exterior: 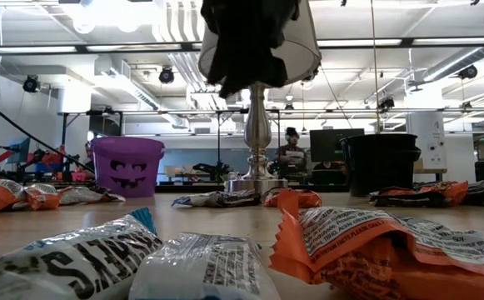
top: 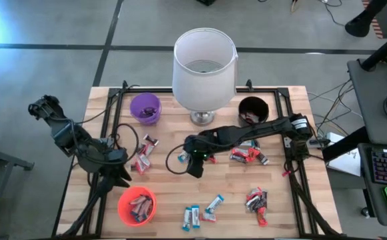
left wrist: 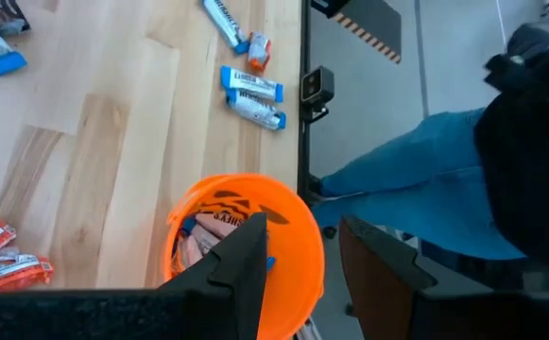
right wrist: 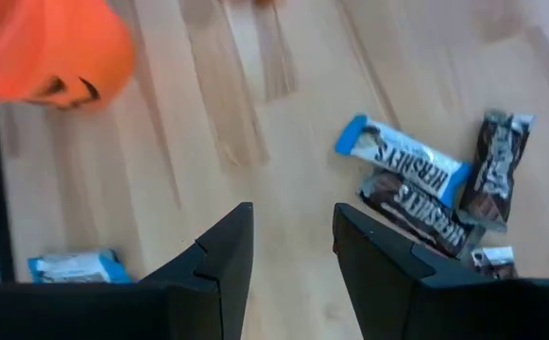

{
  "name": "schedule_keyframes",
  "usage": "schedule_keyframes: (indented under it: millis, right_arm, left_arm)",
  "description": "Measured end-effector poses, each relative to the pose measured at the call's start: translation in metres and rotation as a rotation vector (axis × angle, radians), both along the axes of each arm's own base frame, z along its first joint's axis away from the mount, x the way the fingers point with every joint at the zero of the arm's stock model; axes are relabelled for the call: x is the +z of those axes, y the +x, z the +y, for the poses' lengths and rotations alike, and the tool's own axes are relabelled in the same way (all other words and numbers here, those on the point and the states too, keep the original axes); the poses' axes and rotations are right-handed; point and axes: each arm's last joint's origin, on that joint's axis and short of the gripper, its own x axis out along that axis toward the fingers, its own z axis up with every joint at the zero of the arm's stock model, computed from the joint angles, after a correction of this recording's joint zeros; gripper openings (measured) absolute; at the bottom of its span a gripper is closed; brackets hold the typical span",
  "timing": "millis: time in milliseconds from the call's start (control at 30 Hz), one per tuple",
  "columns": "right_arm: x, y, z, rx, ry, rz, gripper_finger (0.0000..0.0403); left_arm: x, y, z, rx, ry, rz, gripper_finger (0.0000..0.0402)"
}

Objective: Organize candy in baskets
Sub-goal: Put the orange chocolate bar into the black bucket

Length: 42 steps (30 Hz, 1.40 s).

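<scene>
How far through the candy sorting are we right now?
Partly done. The orange basket holds several bars, and the purple basket and black basket each show something inside. Nothing is in hand: the left gripper and right gripper are open and empty. Loose candy is scattered across the table.

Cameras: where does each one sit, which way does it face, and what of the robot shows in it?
High view: overhead, angled down on the table; both arms, lamp.
Low view: tabletop height, level across candy to the purple basket and the room; a dark arm hangs in front of the lamp.
Left wrist view: on the left arm, facing down at the orange basket; left gripper, fingers apart.
Right wrist view: on the right arm, facing the tabletop; right gripper, fingers apart, empty.
Shared: both wrist views catch the orange basket.
</scene>
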Motion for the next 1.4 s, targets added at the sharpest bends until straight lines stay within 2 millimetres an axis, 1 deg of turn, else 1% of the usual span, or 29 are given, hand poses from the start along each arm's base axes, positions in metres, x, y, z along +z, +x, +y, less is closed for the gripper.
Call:
schedule_keyframes:
  millis: [233, 400, 567, 933, 1033, 1233, 1400]
  right_arm:
    - [-0.04, -0.01, -0.001, -0.008, -0.007, 0.108, 0.014]
    - [-0.058, -0.016, -0.003, -0.036, 0.001, 0.153, 0.0146]
    - [-0.073, -0.025, -0.009, -0.109, -0.004, 0.213, 0.0148]
    - [-0.092, -0.036, -0.025, -0.27, -0.031, 0.284, 0.0147]
    - [-0.093, -0.037, -0.026, -0.308, -0.054, 0.283, 0.0146]
    - [-0.094, -0.038, -0.027, -0.323, -0.055, 0.294, 0.0146]
    - [-0.096, -0.046, -0.028, -0.33, -0.062, 0.377, 0.015]
  left_arm:
    - [0.0, -0.001, 0.001, 0.0, -0.002, -0.003, 0.0116]
    - [0.0, 0.0, 0.0, 0.0, -0.002, -0.002, 0.0116]
    - [0.0, 0.0, 0.0, 0.0, -0.002, -0.002, 0.0116]
    - [0.0, 0.0, 0.0, 0.003, -0.004, 0.0, 0.0116]
    - [0.0, 0.0, 0.0, 0.006, -0.007, 0.002, 0.0116]
    - [0.0, 0.0, 0.0, 0.008, -0.009, 0.003, 0.0116]
    - [0.0, 0.0, 0.0, 0.007, -0.01, 0.003, 0.0116]
